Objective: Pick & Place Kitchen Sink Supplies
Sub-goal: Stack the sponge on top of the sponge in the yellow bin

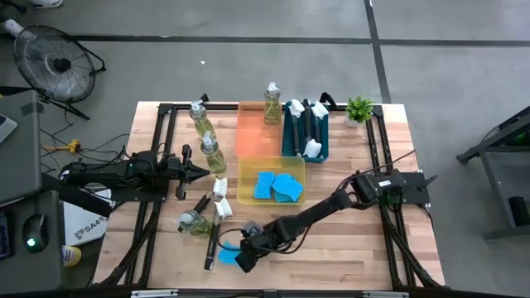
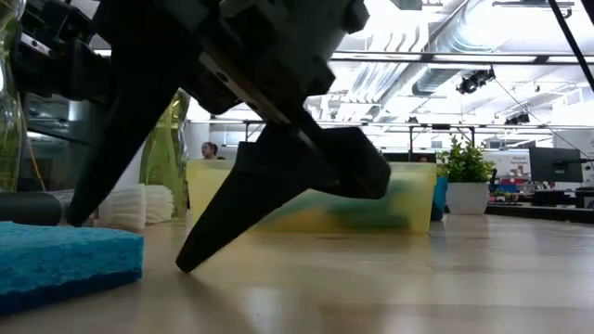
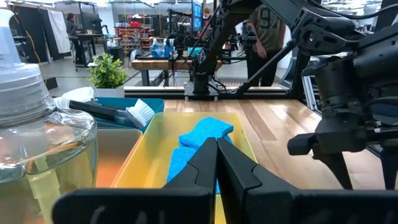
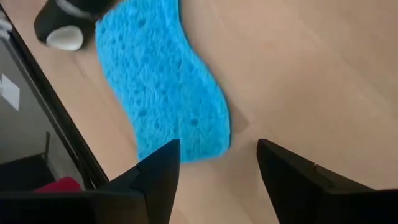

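A: The bright blue rectangular sponge (image 4: 163, 81) lies flat on the wooden counter (image 4: 298, 68), just beyond the right tool (image 4: 217, 165), whose fingers stand apart.

B: Likely lining up a grasp; the left tool (image 3: 216, 163) waits, fingers together.

- We see a robotics lab or workshop, not a real kitchen.
- The wooden table (image 1: 348, 248) stands on a bare grey concrete floor (image 1: 447, 74), with a black floor fan (image 1: 56, 63) beside it.
- Behind the table there are exposed ceiling ducts (image 2: 464, 37), work benches (image 3: 155, 62) with equipment, and other robot arms (image 3: 208, 43).
- People (image 3: 264, 37) stand among the benches.
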`<state>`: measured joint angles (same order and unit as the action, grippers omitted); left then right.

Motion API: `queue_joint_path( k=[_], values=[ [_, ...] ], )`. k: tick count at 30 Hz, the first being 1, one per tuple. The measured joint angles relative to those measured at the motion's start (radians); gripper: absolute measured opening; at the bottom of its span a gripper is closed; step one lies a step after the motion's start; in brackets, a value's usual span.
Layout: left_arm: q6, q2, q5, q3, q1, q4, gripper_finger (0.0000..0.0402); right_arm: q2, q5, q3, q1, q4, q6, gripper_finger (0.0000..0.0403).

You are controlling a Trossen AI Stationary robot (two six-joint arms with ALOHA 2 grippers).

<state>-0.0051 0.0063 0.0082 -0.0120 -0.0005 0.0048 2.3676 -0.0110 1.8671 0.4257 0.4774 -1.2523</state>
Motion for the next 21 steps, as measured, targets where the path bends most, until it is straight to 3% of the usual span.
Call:
queue_joint_path(
  k=[12,21],
  values=[
    [0.000,0.000,0.000,0.000,0.000,0.000,0.0001,0.000,-0.021,0.000,-0.006,-0.003,0.004,0.0139],
    [0.000,0.000,0.000,0.000,0.000,0.000,0.0001,0.020,-0.034,0.000,-0.008,-0.045,0.004,0.0117]
  ],
)
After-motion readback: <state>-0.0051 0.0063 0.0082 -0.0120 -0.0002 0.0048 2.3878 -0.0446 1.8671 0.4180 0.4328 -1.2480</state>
